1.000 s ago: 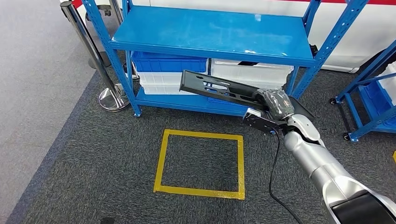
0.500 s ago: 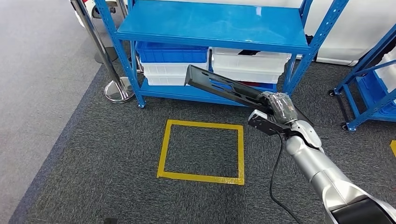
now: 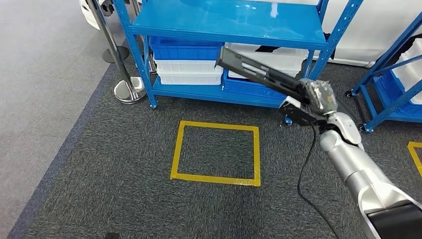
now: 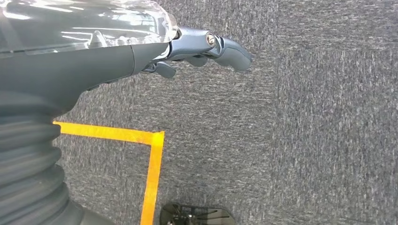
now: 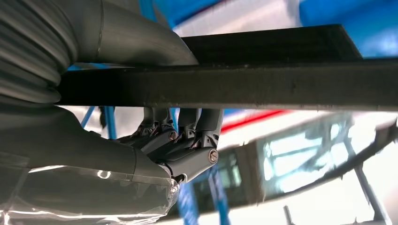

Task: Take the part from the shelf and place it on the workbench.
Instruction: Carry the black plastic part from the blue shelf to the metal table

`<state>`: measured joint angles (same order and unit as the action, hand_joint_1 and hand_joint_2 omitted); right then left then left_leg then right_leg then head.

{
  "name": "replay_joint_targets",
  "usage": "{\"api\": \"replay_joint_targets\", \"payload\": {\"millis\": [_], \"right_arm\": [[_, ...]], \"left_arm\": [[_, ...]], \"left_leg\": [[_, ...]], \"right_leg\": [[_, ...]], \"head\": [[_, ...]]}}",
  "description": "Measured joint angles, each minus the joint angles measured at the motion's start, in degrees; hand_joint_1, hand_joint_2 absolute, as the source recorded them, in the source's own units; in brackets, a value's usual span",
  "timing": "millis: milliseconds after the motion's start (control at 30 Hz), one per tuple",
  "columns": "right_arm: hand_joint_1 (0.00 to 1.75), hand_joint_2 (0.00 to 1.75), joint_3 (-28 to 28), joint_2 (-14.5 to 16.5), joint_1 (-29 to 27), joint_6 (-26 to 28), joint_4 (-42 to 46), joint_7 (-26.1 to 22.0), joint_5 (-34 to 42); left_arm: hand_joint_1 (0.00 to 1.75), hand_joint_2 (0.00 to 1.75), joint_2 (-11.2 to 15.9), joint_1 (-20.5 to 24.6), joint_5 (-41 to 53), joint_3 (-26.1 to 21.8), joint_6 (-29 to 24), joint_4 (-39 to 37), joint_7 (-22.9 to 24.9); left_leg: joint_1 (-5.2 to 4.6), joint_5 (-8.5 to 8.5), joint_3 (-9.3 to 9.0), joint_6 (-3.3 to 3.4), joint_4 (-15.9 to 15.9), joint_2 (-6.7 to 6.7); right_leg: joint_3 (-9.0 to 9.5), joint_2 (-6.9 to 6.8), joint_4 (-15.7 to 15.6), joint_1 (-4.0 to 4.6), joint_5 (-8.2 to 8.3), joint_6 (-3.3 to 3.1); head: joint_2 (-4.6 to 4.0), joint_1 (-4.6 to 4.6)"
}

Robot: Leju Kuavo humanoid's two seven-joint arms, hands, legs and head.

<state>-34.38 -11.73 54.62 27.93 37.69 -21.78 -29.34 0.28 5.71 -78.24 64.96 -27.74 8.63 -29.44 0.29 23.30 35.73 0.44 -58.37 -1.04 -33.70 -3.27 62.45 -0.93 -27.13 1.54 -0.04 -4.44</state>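
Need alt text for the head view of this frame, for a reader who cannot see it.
The robot's right hand holds a long black part out in front of a blue shelf that carries blue and white bins. A yellow tape square marks the dark carpet below, and a chrome post stands left of the shelf.

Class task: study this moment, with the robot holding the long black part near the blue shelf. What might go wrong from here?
1. The right robot hand grips the part at one end, so the long free end may lever and slip.
2. That free end sits close to the shelf and bins, so turning away could strike them.
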Motion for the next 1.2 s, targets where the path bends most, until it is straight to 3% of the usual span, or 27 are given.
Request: {"api": "replay_joint_targets", "payload": {"millis": [67,133,167,233,300,333,367,400,467,533,633,767,800,900,933,967,1033,1100,1133,1200], "right_arm": [[1.75,1.75,0.38,-0.22,1.2,0.03,0.69,0.16,0.09],[1.75,1.75,0.74,-0.52,1.53,0.03,1.13,0.2,0.37],[1.75,1.75,0.91,-0.66,1.56,0.02,1.33,0.23,0.51],[1.75,1.75,1.19,-0.78,1.58,0.01,1.64,0.34,0.6],[1.75,1.75,1.38,-0.84,1.48,0.06,1.92,0.51,0.57],[1.75,1.75,1.46,-0.87,1.32,0.11,2.06,0.65,0.49],[1.75,1.75,1.58,-0.93,1.08,0.17,2.28,0.86,0.37],[1.75,1.75,1.72,-1.0,0.82,0.22,2.55,1.08,0.22],[1.75,1.75,2.09,-1.11,0.47,0.27,3.22,1.52,-0.14],[1.75,1.75,2.49,-1.12,0.43,0.3,3.75,1.91,-0.58],[1.75,1.75,2.87,-1.16,0.33,0.36,4.0,2.22,-1.0],[1.75,1.75,3.09,-1.4,0.18,0.33,4.23,2.42,-1.37],[1.75,1.75,3.33,-1.69,0.35,0.25,4.44,2.66,-1.7],[1.75,1.75,4.06,-2.66,0.81,-0.17,4.87,3.37,-2.56],[1.75,1.75,4.21,-2.92,0.75,-0.3,4.91,3.51,-2.64],[1.75,1.75,4.39,-3.27,0.74,-0.42,5.0,3.64,-2.72],[1.75,1.75,4.76,-4.03,0.93,-0.78,5.29,3.77,-2.75],[1.75,1.75,5.15,-4.68,1.2,-1.32,5.52,3.9,-2.7],[1.75,1.75,5.33,-4.98,1.25,-1.64,5.55,4.0,-2.64],[1.75,1.75,5.72,-5.64,1.12,-2.04,5.56,4.17,-2.51]], "left_arm": [[0.0,1.75,0.02,-0.09,-0.1,-0.01,0.01,0.0,0.03],[0.0,1.75,0.04,-0.13,-0.17,-0.02,0.05,0.0,0.11],[0.0,1.75,0.05,-0.17,-0.18,-0.03,0.09,0.01,0.16],[0.0,1.75,0.04,-0.27,-0.15,-0.03,0.2,0.02,0.3],[0.0,1.75,0.03,-0.34,-0.1,-0.03,0.28,0.02,0.44],[0.0,1.75,0.04,-0.34,-0.11,-0.03,0.29,0.02,0.5],[0.0,1.75,0.06,-0.33,-0.14,-0.04,0.29,0.01,0.54],[0.0,1.75,0.09,-0.33,-0.19,-0.04,0.29,0.01,0.57],[0.0,1.75,0.31,-0.31,-0.33,-0.05,0.29,-0.02,0.63],[0.0,1.75,0.52,-0.3,-0.41,-0.06,0.29,-0.05,0.65],[0.0,1.75,0.61,-0.26,-0.5,-0.07,0.27,-0.09,0.66],[0.0,1.75,0.64,-0.14,-0.59,-0.08,0.26,-0.08,0.64],[0.0,1.75,0.63,-0.13,-0.56,-0.08,0.35,-0.08,0.76],[0.0,1.75,0.6,-0.29,0.03,-0.03,0.92,-0.08,1.37],[0.0,1.75,0.56,-0.33,0.35,0.05,1.13,-0.08,1.58],[0.0,1.75,0.5,-0.33,0.65,0.2,1.34,-0.07,1.82],[0.0,1.75,0.49,-0.33,0.98,0.53,1.69,-0.1,2.24],[0.0,1.75,0.65,-0.36,1.03,0.75,2.07,-0.17,2.71],[0.0,1.75,0.75,-0.39,1.02,0.84,2.26,-0.21,2.98],[0.0,1.75,0.73,-0.44,1.14,1.03,2.67,-0.22,3.68]], "left_leg": [[-0.23,-0.2,0.18,-0.57,-0.33,-0.85],[-0.13,-0.13,0.37,-1.19,-0.52,-1.55],[-0.05,0.67,0.74,-1.53,-1.25,-1.39],[0.14,4.65,2.64,-2.07,-6.29,-0.4],[0.24,8.82,5.08,-2.29,-13.86,0.25],[0.26,9.46,5.57,-2.26,-16.1,0.38],[0.24,8.91,5.07,-2.08,-16.19,0.52],[0.17,7.38,3.52,-1.73,-13.97,0.79],[0.04,4.24,-1.13,-0.47,-6.16,2.61],[-0.08,3.22,-3.91,0.27,-1.05,4.33],[-0.22,3.14,-4.3,0.27,-0.04,4.28],[-0.13,2.8,-4.64,0.5,0.93,3.6],[0.0,2.38,-4.76,0.64,1.75,2.69],[0.34,1.49,-4.57,0.79,2.99,-0.46],[0.42,1.58,-4.42,0.67,2.74,-1.11],[0.57,1.74,-4.26,0.44,2.37,-1.73],[0.71,2.31,-3.93,-0.35,1.35,-2.78],[0.45,2.89,-3.63,-1.18,0.37,-3.75],[0.26,3.03,-3.55,-1.47,0.2,-4.23],[0.3,3.27,-3.53,-1.97,0.02,-4.96]], "right_leg": [[1.43,-0.57,-2.86,0.54,-1.06,-0.85],[1.0,0.38,-3.21,0.46,-0.54,-1.9],[0.75,0.84,-3.31,0.39,-0.16,-2.41],[0.05,1.84,-3.42,0.29,0.6,-3.23],[-0.73,3.16,-3.37,0.43,1.24,-3.54],[-1.02,3.88,-3.33,0.52,1.5,-3.57],[-1.24,4.65,-3.31,0.62,1.72,-3.53],[-1.36,5.41,-3.29,0.74,1.9,-3.48],[-1.52,6.74,-3.26,0.99,2.2,-3.29],[-1.78,7.83,-3.31,0.74,2.63,-2.78],[-2.08,8.82,-3.56,0.08,3.17,-2.04],[-2.21,9.23,-3.73,0.09,3.39,-1.6],[-3.51,8.02,-1.13,0.14,1.82,-1.24],[-8.95,3.86,10.74,-0.28,-3.99,0.0],[-9.01,3.64,11.23,-0.58,-3.61,0.33],[-7.9,3.29,9.37,-0.85,-2.23,0.64],[-3.91,1.15,2.07,-0.9,0.84,1.1],[-1.92,-0.36,-2.27,-0.61,1.85,0.59],[-2.05,-0.35,-2.43,-0.39,1.6,0.1],[-2.53,1.05,-2.34,-0.42,1.88,-0.84]], "head": [[0.0,-0.03],[0.0,-0.04],[0.0,-0.05],[0.0,-0.05],[0.0,-0.04],[0.0,-0.04],[0.0,-0.04],[0.0,-0.04],[0.0,-0.03],[0.0,-0.02],[0.0,-0.02],[0.0,-0.08],[0.0,-0.07],[0.0,0.02],[0.0,0.02],[0.0,0.02],[0.0,0.03],[0.0,-0.02],[0.0,-0.04],[0.0,-0.07]]}}
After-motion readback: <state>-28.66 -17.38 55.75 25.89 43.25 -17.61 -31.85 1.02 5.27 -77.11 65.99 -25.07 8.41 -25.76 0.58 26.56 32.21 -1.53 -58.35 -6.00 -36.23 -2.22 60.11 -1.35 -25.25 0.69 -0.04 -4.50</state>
